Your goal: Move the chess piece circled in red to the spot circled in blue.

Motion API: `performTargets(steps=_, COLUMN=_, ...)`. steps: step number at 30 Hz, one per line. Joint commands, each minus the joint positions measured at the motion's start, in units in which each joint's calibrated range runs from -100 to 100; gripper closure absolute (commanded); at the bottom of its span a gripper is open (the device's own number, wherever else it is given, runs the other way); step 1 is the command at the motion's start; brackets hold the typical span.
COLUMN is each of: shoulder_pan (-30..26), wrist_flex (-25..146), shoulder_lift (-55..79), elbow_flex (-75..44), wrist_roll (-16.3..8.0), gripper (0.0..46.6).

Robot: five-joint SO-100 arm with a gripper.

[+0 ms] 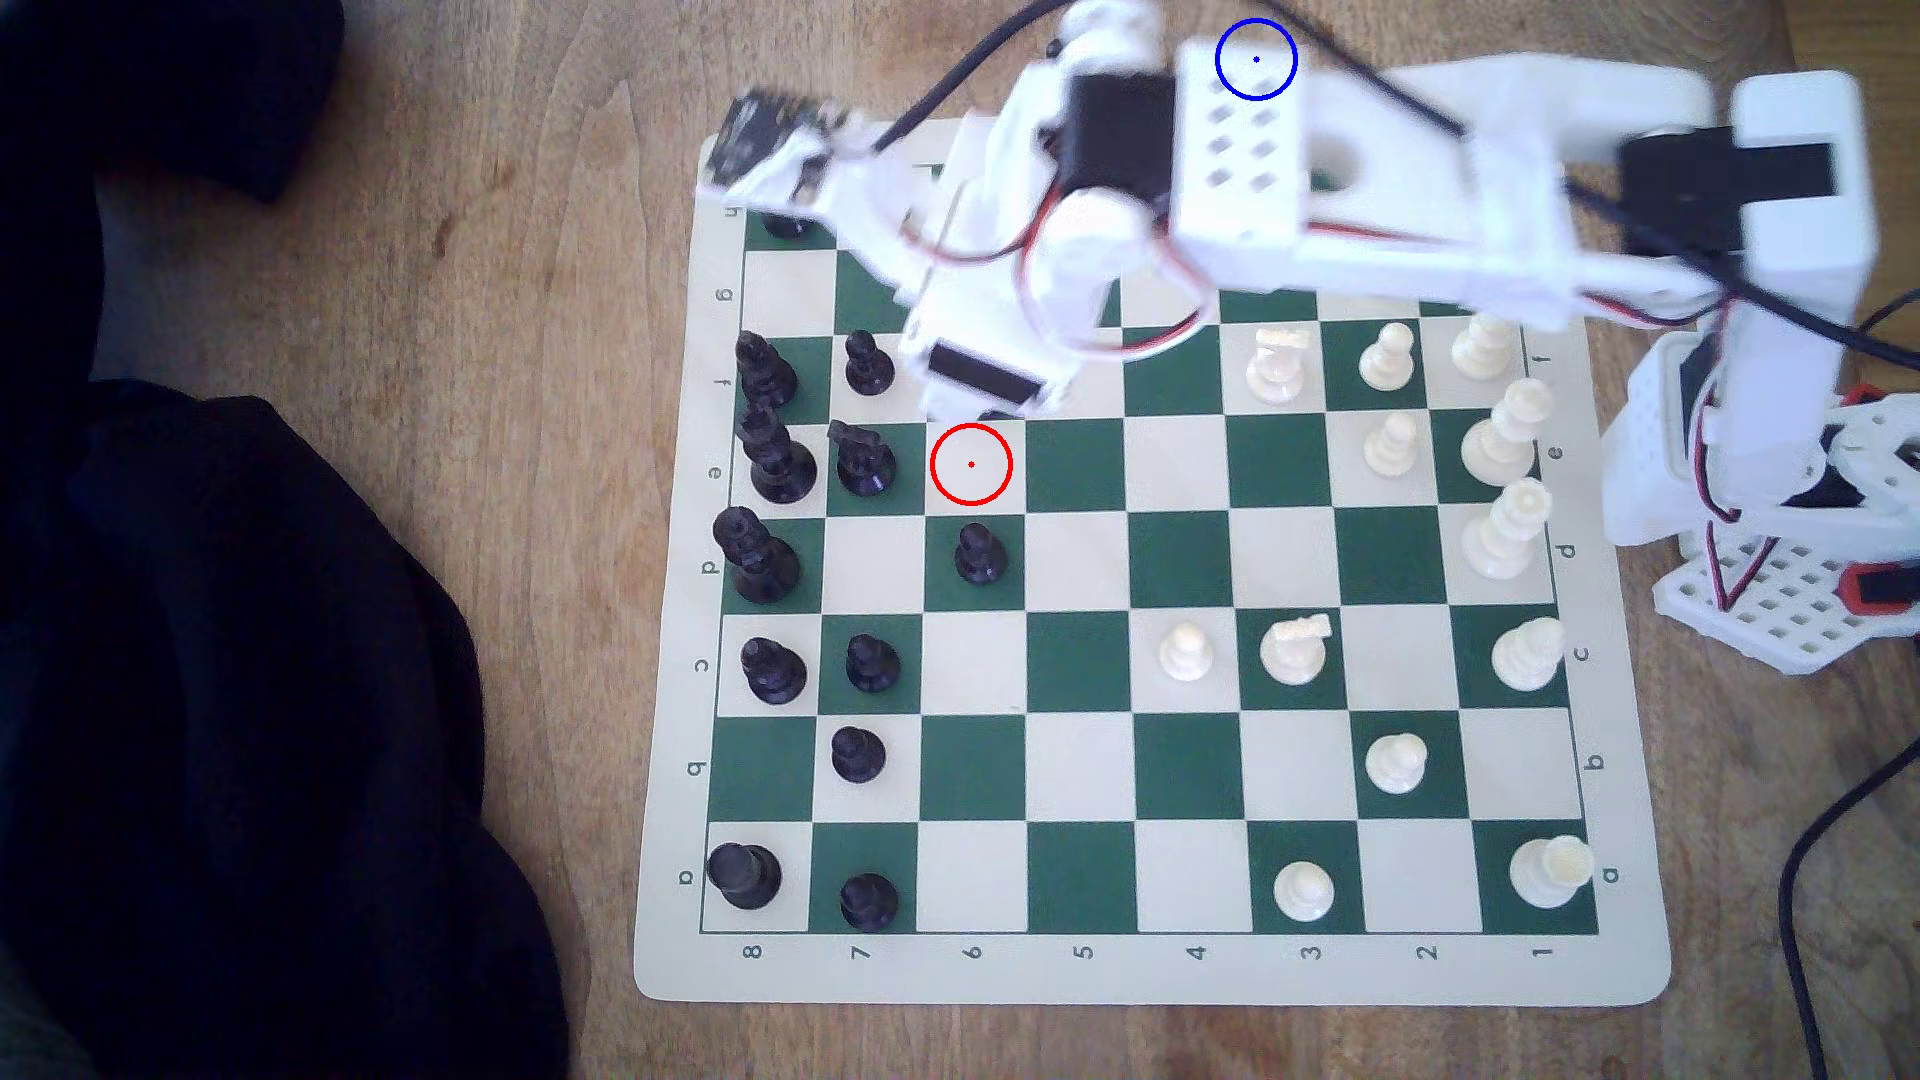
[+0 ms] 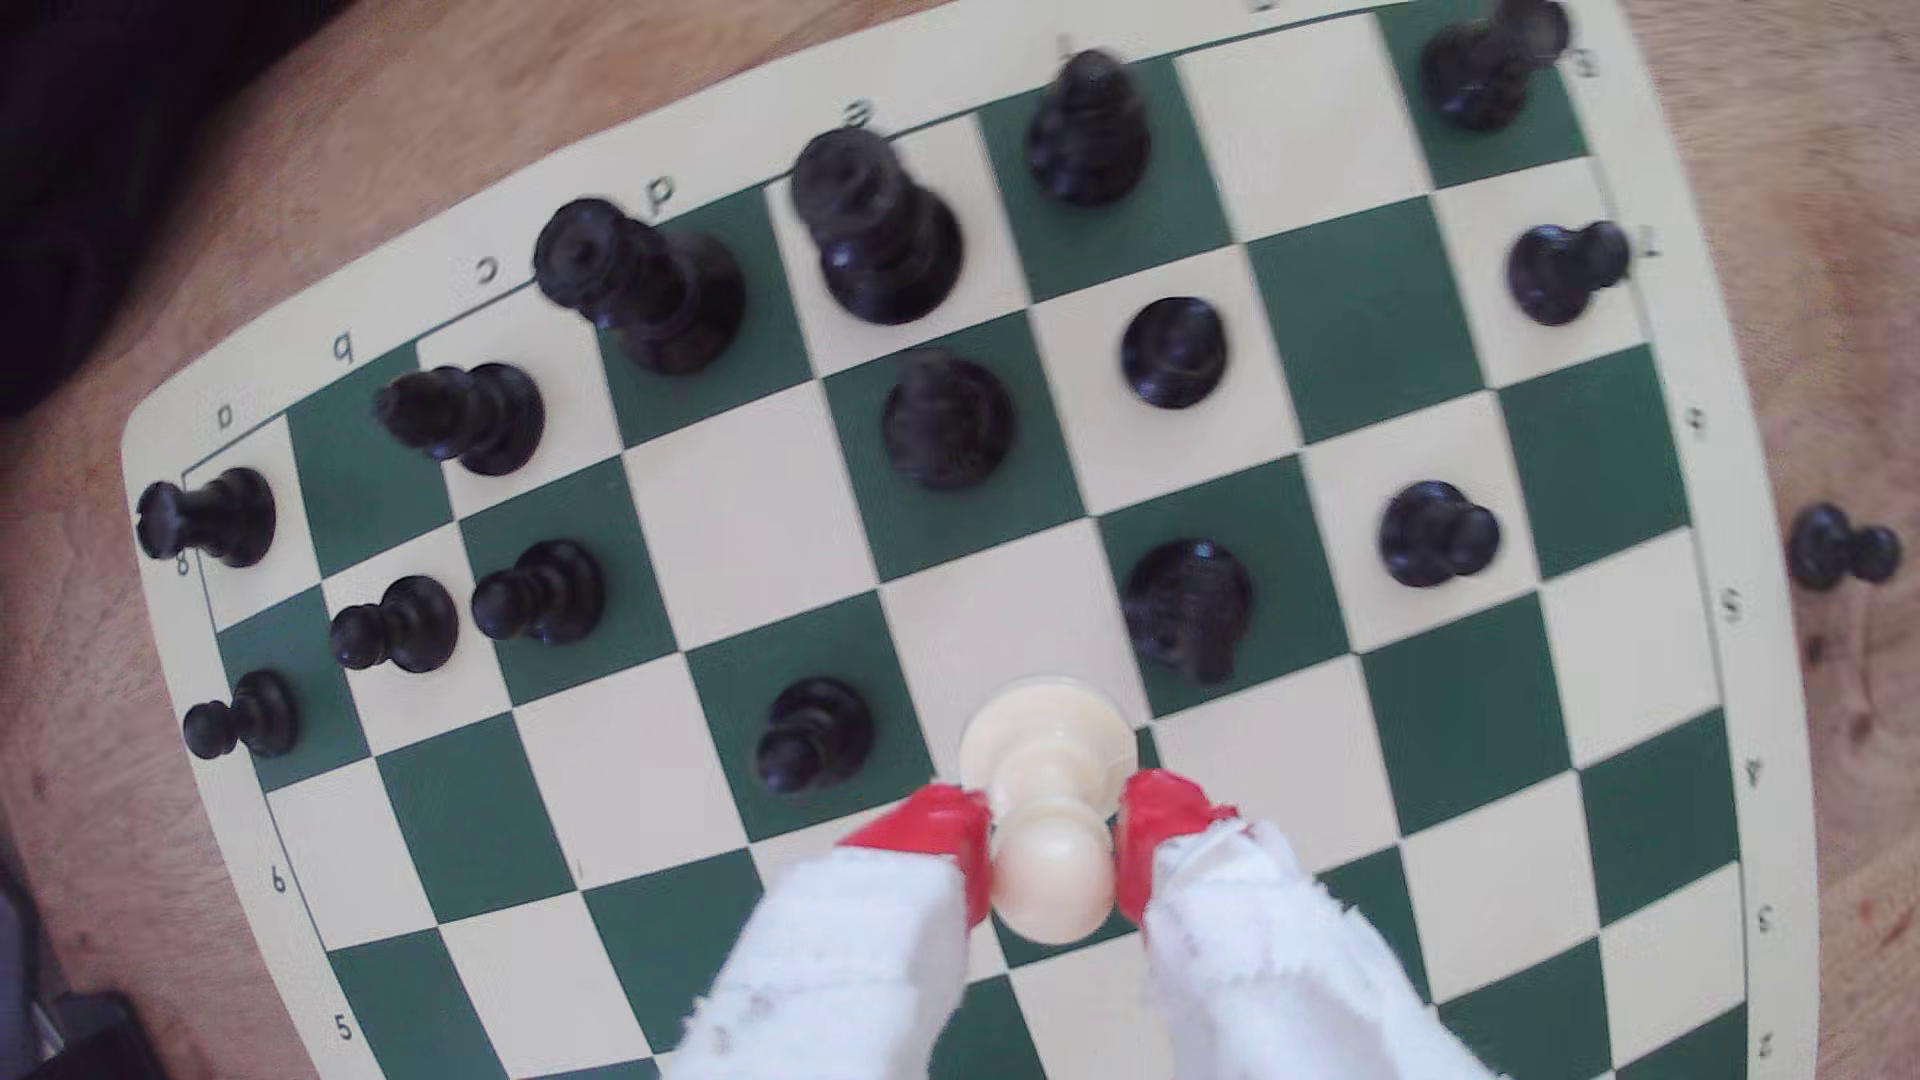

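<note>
Between the red-tipped fingers [image 2: 940, 831] sits the white pawn [image 2: 1049, 800], the gripper [image 2: 1049, 846] clamped on its neck, raised over the chessboard [image 2: 1455, 312] near the black pieces [image 2: 945, 421]. Its red-ringed square [image 1: 970, 464] lies bare.

Soft even daylight, no hard shadows, white arm [image 1: 1455, 187] washed out and slightly blurred in exterior view, wrist view strongly barrel-distorted at board [image 2: 1662, 312] edges, black pieces [image 2: 873, 228] motion-smeared, dark cloth [image 1: 260, 675] underexposed.

Pawn [image 2: 1047, 820] between claw [image 2: 1049, 846] fingers, above chessboard [image 2: 1455, 312], on table [image 1: 416, 208]
</note>
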Motion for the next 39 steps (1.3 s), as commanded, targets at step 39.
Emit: performTargets(steps=39, shoulder_pan=36.97, wrist_flex=-21.3, shoulder_lift=-8.53, elbow_flex=32.36, wrist_roll=2.34, gripper=42.3)
